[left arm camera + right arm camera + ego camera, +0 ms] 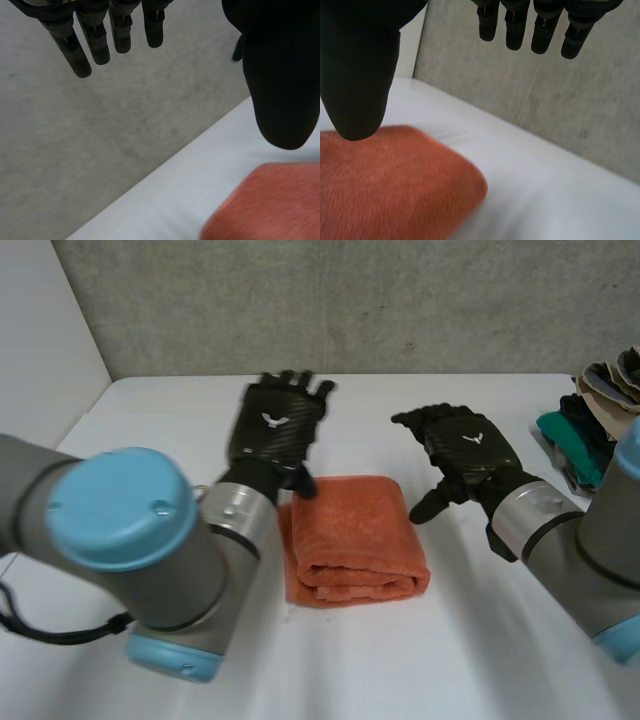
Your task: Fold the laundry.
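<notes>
White table: folded orange towel centre-frame, long axis up-frame; left hand and right hand flank its upper corners, both spread, empty.

Looking like a robotics lab or test cell, not a home. Pointing that way: plain white table butting against a rough grey concrete wall, white side panel closing off one end, grey robot arms with light-blue caps reaching over it. Carrying just a folded orange towel and a clothes heap at the right edge.
</notes>
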`<act>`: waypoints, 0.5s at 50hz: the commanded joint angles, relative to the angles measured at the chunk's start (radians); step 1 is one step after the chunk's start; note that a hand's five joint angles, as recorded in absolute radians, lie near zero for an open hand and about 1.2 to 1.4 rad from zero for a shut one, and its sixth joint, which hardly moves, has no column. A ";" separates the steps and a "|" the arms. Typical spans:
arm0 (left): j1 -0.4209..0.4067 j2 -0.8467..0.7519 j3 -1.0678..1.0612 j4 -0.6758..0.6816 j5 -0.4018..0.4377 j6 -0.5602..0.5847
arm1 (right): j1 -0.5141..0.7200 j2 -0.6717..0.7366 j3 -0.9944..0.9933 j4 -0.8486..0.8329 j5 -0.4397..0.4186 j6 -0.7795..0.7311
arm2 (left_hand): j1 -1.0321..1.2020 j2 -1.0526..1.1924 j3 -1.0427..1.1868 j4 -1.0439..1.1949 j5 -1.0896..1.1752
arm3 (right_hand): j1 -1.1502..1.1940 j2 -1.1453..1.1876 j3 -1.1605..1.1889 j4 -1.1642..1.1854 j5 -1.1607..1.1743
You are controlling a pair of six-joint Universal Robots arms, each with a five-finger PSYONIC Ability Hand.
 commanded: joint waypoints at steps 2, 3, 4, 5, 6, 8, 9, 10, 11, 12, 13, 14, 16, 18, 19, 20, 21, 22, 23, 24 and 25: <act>-0.024 -0.220 0.174 -0.139 0.012 -0.035 | -0.018 0.211 -0.196 0.210 -0.109 -0.022 | 0.027 0.012 0.005 0.016 -0.005 | -0.069 -0.046 -0.040 -0.042 -0.050; -0.024 -0.237 0.186 -0.168 0.009 -0.033 | -0.016 0.234 -0.223 0.237 -0.125 -0.022 | 0.027 0.012 0.005 0.016 -0.005 | -0.069 -0.046 -0.040 -0.042 -0.050; -0.026 -0.271 0.203 -0.232 -0.008 -0.030 | -0.016 0.248 -0.236 0.250 -0.132 -0.022 | 0.033 0.017 0.011 0.021 0.001 | -0.069 -0.046 -0.040 -0.042 -0.050; -0.026 -0.277 0.205 -0.245 -0.012 -0.030 | -0.014 0.294 -0.275 0.282 -0.154 -0.024 | 0.033 0.018 0.011 0.022 0.001 | -0.069 -0.046 -0.040 -0.042 -0.050; -0.026 -0.297 0.208 -0.293 -0.044 -0.029 | -0.014 0.313 -0.291 0.291 -0.157 -0.024 | 0.036 0.020 0.014 0.024 0.004 | -0.069 -0.046 -0.040 -0.042 -0.050; -0.026 -0.311 0.209 -0.332 -0.083 -0.024 | -0.014 0.366 -0.332 0.313 -0.165 -0.026 | 0.039 0.023 0.017 0.027 0.007 | -0.069 -0.046 -0.040 -0.042 -0.050; -0.026 -0.320 0.208 -0.355 -0.122 -0.021 | -0.014 0.382 -0.341 0.317 -0.159 -0.029 | 0.042 0.026 0.020 0.030 0.010 | -0.069 -0.046 -0.040 -0.042 -0.050; -0.026 -0.320 0.208 -0.363 -0.144 -0.020 | -0.014 0.409 -0.352 0.317 -0.152 -0.044 | 0.042 0.026 0.020 0.030 0.010 | -0.069 -0.046 -0.040 -0.042 -0.050; -0.026 -0.320 0.206 -0.374 -0.173 -0.020 | -0.014 0.420 -0.355 0.317 -0.151 -0.058 | 0.042 0.026 0.020 0.030 0.010 | -0.065 -0.041 -0.036 -0.038 -0.046; -0.027 -0.314 0.202 -0.380 -0.199 -0.016 | -0.011 0.429 -0.358 0.316 -0.148 -0.073 | 0.042 0.026 0.020 0.030 0.010 | -0.050 -0.027 -0.021 -0.023 -0.032; -0.029 -0.313 0.197 -0.381 -0.212 -0.013 | -0.005 0.440 -0.363 0.317 -0.142 -0.096 | 0.042 0.026 0.020 0.030 0.010 | -0.018 0.006 0.011 0.009 0.001; -0.029 -0.310 0.189 -0.384 -0.221 -0.009 | 0.018 0.455 -0.368 0.319 -0.114 -0.152 | 0.048 0.032 0.026 0.036 0.015 | 0.049 0.073 0.078 0.076 0.068; -0.032 -0.305 0.182 -0.389 -0.219 0.000 | 0.038 0.454 -0.368 0.319 -0.067 -0.206 | 0.053 0.038 0.032 0.042 0.021 | 0.058 0.082 0.088 0.086 0.077; -0.044 -0.291 0.171 -0.390 -0.218 0.010 | 0.061 0.439 -0.366 0.320 0.002 -0.275 | 0.056 0.041 0.035 0.045 0.024 | 0.088 0.111 0.117 0.115 0.106; -0.053 -0.285 0.169 -0.390 -0.216 0.011 | 0.068 0.430 -0.361 0.319 0.015 -0.291 | 0.054 0.038 0.032 0.042 0.021 | 0.091 0.114 0.120 0.118 0.109; -0.061 -0.276 0.169 -0.390 -0.216 0.011 | 0.073 0.416 -0.354 0.316 0.032 -0.306 | 0.051 0.035 0.029 0.039 0.019 | 0.091 0.114 0.120 0.118 0.110; -0.075 -0.246 0.168 -0.387 -0.215 0.011 | 0.084 0.384 -0.331 0.302 0.061 -0.338 | 0.045 0.029 0.023 0.033 0.013 | 0.088 0.112 0.117 0.115 0.107; -0.076 -0.235 0.166 -0.384 -0.213 0.011 | 0.091 0.362 -0.316 0.291 0.070 -0.352 | 0.042 0.026 0.020 0.030 0.010 | 0.088 0.112 0.117 0.115 0.107; -0.080 -0.203 0.166 -0.378 -0.206 0.010 | 0.097 0.345 -0.302 0.281 0.073 -0.357 | 0.042 0.026 0.020 0.030 0.010 | 0.088 0.112 0.117 0.115 0.107; -0.080 -0.181 0.168 -0.378 -0.200 0.008 | 0.104 0.325 -0.283 0.264 0.075 -0.360 | 0.039 0.023 0.017 0.027 0.007 | 0.085 0.109 0.114 0.112 0.104; -0.078 -0.160 0.168 -0.377 -0.192 0.007 | 0.111 0.284 -0.239 0.217 0.082 -0.372 | 0.036 0.020 0.014 0.024 0.004 | 0.082 0.106 0.111 0.109 0.101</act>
